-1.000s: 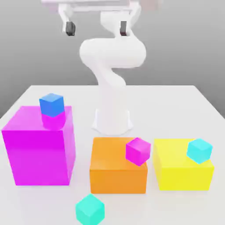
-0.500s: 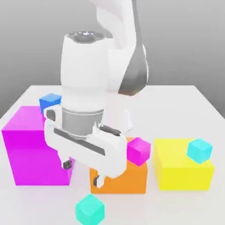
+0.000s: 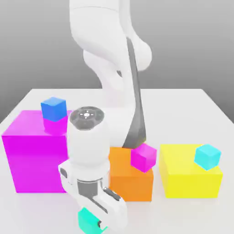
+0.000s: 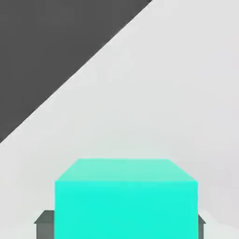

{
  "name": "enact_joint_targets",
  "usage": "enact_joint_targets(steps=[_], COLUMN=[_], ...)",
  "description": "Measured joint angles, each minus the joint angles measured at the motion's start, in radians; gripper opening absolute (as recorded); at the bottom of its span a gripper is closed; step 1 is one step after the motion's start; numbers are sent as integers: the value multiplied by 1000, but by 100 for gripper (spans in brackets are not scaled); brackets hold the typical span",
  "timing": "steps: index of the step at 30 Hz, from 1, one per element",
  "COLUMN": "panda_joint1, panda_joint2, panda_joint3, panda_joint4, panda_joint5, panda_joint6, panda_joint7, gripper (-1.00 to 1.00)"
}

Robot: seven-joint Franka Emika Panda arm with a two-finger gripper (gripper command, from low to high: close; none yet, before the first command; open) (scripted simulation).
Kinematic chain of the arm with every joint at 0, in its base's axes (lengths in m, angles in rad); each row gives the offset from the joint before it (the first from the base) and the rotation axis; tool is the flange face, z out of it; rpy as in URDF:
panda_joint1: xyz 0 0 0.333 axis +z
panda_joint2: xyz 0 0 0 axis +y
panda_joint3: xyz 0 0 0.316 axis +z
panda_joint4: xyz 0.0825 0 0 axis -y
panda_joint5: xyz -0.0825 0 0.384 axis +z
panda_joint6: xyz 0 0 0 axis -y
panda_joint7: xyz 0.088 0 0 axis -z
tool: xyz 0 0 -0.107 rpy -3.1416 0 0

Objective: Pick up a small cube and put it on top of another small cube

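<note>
The small teal-green cube [image 3: 86, 222] sits on the white table near its front edge, partly covered by my hand. In the hand view the cube [image 4: 125, 198] is close up, with a dark grey finger [image 4: 45, 225] against one side and a sliver of the other finger on the opposite side. My gripper [image 3: 90, 221] is down at table level, closed on the cube with one finger on each side. A small magenta cube [image 3: 143, 157] rests on the orange block. A sky-cyan small cube [image 3: 207, 156] rests on the yellow block. A small blue cube [image 3: 54, 109] tops the magenta block.
Three big blocks stand behind the teal cube: magenta [image 3: 32, 151] at the exterior view's left, orange [image 3: 132, 180] in the middle, yellow [image 3: 187, 180] at the right. The arm's base rises behind the orange block. The table [image 3: 183, 105] ends just in front of the cube.
The hand has come down from above the blocks to table level. Its fingers now stand on either side of the teal-green cube, which has not moved.
</note>
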Motion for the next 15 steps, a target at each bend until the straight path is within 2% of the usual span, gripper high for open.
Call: enact_joint_targets(steps=[4,7,11,15], panda_joint1=[-14,1,45,98], panda_joint2=[-133,-236,-375,-519], panda_joint3=[22,43,78,84], panda_joint4=[-27,-66,-125,-185], panda_joint5=[26,-2,-7,28], panda_joint6=[-108,-176,-261,-342], panda_joint7=[-24,-76,-186,-326], gripper=[-100,-100,-100,-100])
